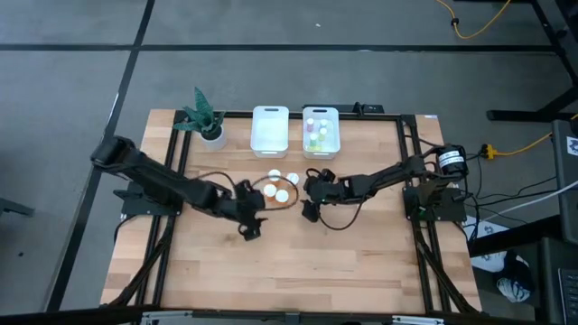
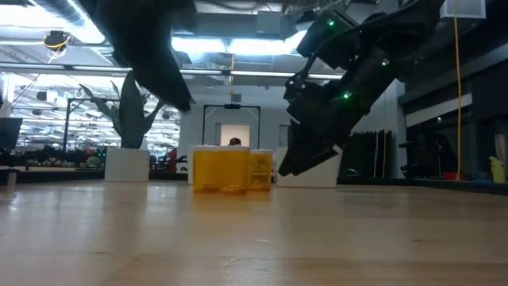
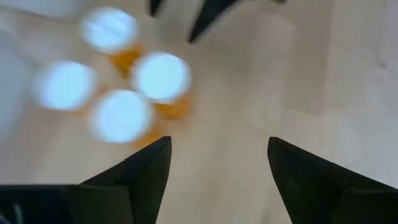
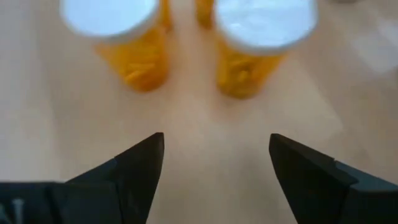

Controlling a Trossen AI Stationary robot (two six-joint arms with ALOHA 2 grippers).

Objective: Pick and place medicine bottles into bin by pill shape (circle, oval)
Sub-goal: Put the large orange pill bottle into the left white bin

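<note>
- While four orange bottles [image 1: 281, 185] stand bunched at mid-table, both arms hang low on either side of them, and neither is carrying anything
- The right gripper [image 4: 214, 177] has its fingers spread wide with nothing between them; two white-capped bottles [image 4: 189, 37] sit just ahead of it, side by side with a narrow gap
- The left gripper [image 3: 217, 177] is likewise splayed and empty, with the cluster off to one side of its line rather than between its fingers
- From above, the right bin [image 1: 321, 129] at the far edge already holds several small pale bottles; the left bin [image 1: 270, 127] beside it looks bare, though I can't see its floor well
- My worry is the crowding: the bottles are nearly touching, so a finger pushed down into the gap could knock a neighbour over or send it rolling
- Both grippers near the same cluster is a second risk, I'd say; if they close in together the arms could bump
- A grip on the cap alone might slip, since the caps look smooth and wider than the bodies
- The plant [image 1: 205, 117] sits near the left bin, well clear of the bottles
</note>
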